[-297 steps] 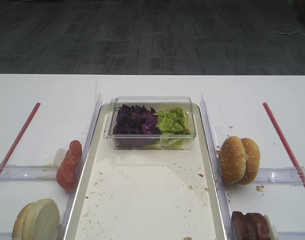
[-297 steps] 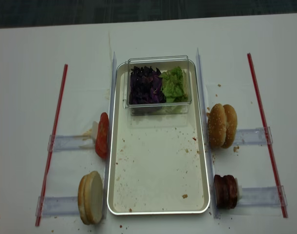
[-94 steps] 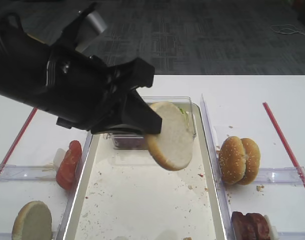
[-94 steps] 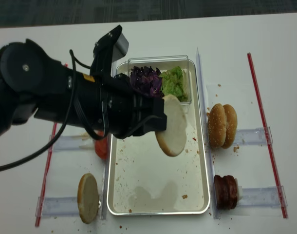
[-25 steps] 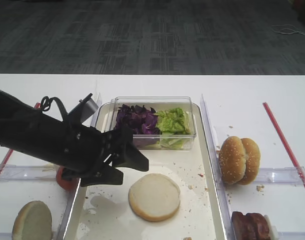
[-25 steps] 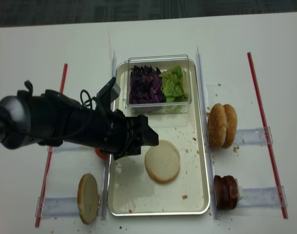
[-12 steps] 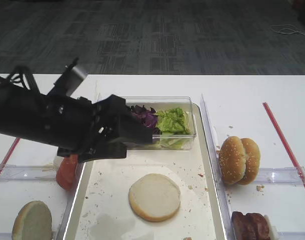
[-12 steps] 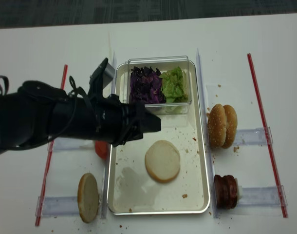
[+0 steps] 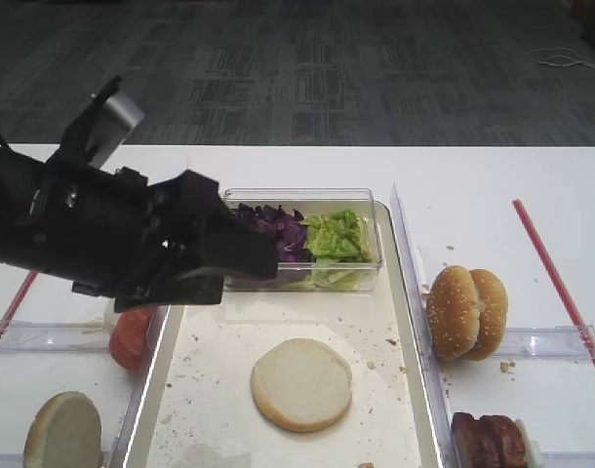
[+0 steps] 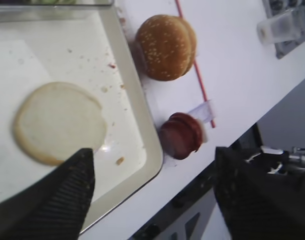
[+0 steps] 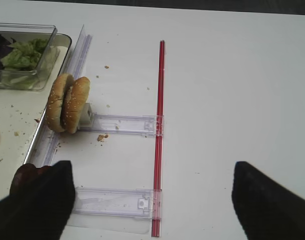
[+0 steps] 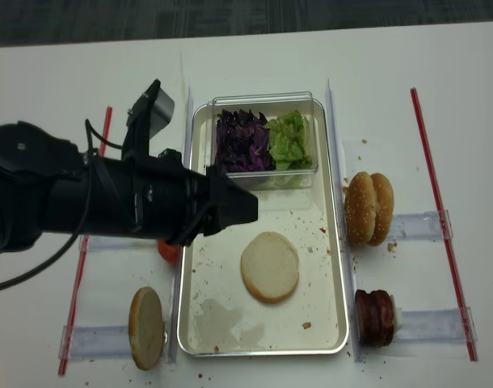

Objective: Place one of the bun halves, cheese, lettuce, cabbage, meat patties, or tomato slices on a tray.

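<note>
- Progress first: one pale bun half (image 9: 301,384) lies flat, cut face up, on the floor of the tray (image 9: 411,322), toward the near end, touching none of my fingers. I judge the placing done; what is left is only to carry my left arm clear.
- Far left, off the tray, a second bun half (image 12: 146,327) stands on edge in its clear holder, with the tomato slices (image 12: 167,251) just beyond it, half hidden under my arm.
- My left gripper (image 12: 234,208) hangs above the left part of the tray, its fingers spread wide and holding nothing; the left wrist view shows the placed bun to the left of the gap between the two dark fingers (image 10: 62,200), well below them.
- At the far end of the tray sits the clear tub (image 9: 299,196), cabbage (image 9: 276,225) on the left, lettuce (image 9: 335,237) on the right.
- Right of the tray stand the sesame buns (image 9: 466,312) and, nearer, the meat patties (image 12: 375,317).
- My right gripper (image 11: 147,200) appears only in its own wrist view, fingers wide apart and empty over bare table; neither high view shows it.
- No view shows cheese.
</note>
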Available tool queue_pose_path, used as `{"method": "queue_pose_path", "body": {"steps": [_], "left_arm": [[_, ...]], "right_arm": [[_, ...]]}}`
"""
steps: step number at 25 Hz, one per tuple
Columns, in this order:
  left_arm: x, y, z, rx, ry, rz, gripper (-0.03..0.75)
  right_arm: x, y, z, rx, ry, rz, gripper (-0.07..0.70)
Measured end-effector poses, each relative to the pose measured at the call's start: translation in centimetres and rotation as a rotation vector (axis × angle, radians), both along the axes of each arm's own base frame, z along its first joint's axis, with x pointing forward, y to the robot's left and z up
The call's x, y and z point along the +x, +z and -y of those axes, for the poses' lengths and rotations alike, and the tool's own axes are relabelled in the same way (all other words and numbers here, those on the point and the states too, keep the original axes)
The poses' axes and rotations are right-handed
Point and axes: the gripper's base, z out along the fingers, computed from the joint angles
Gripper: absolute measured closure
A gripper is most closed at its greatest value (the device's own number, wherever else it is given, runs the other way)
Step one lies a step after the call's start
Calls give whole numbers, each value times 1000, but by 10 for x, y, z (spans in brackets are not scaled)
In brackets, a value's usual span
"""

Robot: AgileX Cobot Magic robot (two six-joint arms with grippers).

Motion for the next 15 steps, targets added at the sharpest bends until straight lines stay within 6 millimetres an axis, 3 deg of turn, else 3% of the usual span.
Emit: {"method": "queue_pose_path", "body": {"steps": [15], "left_arm": [[-3, -25, -29, 423, 33, -62, 218]], "right_arm": [[0, 0, 0, -2, 1, 0, -32]]}}
